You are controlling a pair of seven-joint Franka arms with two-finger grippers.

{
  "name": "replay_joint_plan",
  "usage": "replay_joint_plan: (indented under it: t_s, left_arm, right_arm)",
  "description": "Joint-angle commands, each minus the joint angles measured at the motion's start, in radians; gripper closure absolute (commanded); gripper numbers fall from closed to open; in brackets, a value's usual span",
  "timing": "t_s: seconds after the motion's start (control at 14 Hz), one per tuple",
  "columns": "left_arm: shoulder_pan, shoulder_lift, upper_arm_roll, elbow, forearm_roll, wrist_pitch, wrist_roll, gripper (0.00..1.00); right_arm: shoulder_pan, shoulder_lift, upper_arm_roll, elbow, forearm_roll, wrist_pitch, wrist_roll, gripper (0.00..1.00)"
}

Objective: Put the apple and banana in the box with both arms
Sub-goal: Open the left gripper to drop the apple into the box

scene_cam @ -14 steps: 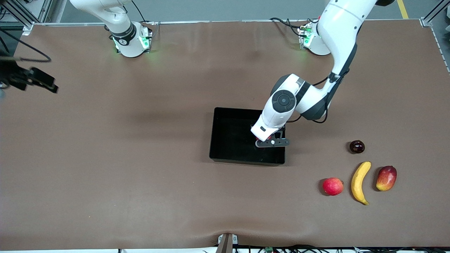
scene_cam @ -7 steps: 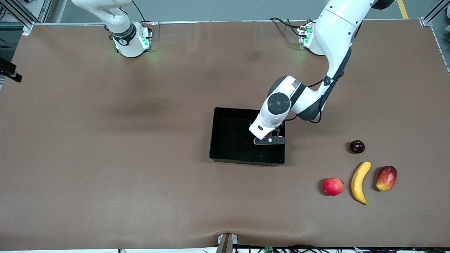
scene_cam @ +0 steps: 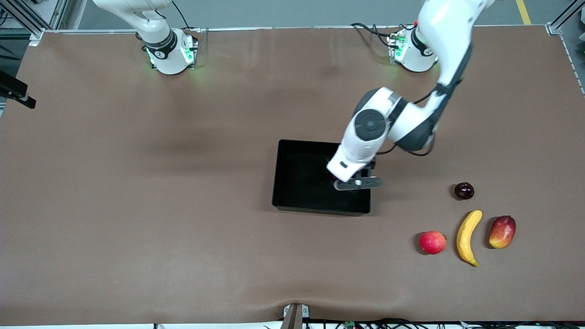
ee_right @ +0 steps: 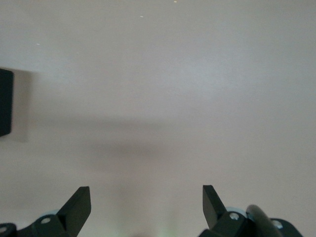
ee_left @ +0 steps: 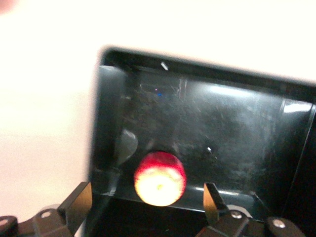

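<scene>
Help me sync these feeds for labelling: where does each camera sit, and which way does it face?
Front: high across the table, facing both arms' bases; shows the box, banana, left gripper.
Left wrist: on the left arm, looking into the box at the apple; open fingers show.
Right wrist: looks down on bare table; open right gripper.
Front and left wrist share the box.

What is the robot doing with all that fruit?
It is putting fruit in the black box. The left gripper hangs open over the box, and the apple lies inside, let go. The banana waits on the table between a pinkish-red fruit and a mango. The right gripper waits open.
</scene>
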State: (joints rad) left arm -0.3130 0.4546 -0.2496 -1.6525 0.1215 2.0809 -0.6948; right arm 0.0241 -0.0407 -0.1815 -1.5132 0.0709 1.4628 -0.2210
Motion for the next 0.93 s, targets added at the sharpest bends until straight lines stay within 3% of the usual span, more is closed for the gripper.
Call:
replay_joint_plan:
  t_s: [0.0, 0.29, 0.86]
  left_arm:
    - [0.093, -0.024, -0.005, 0.08, 0.015, -0.106, 0.099, 0.0]
    - [0.276, -0.008, -0.002, 0.083, 0.023, -0.091, 0.442, 0.0]
    - [0.501, 0.171, 0.003, 0.083, 0.056, 0.177, 0.877, 0.0]
  right_arm:
    - [0.016, 0.009, 0.005, 0.018, 0.024, -0.007, 0.081, 0.0]
    - [0.062, 0.005, 0.005, 0.016, -0.083, -0.012, 0.091, 0.0]
    - [0.06, 0.004, 0.004, 0.013, -0.071, -0.012, 0.091, 0.0]
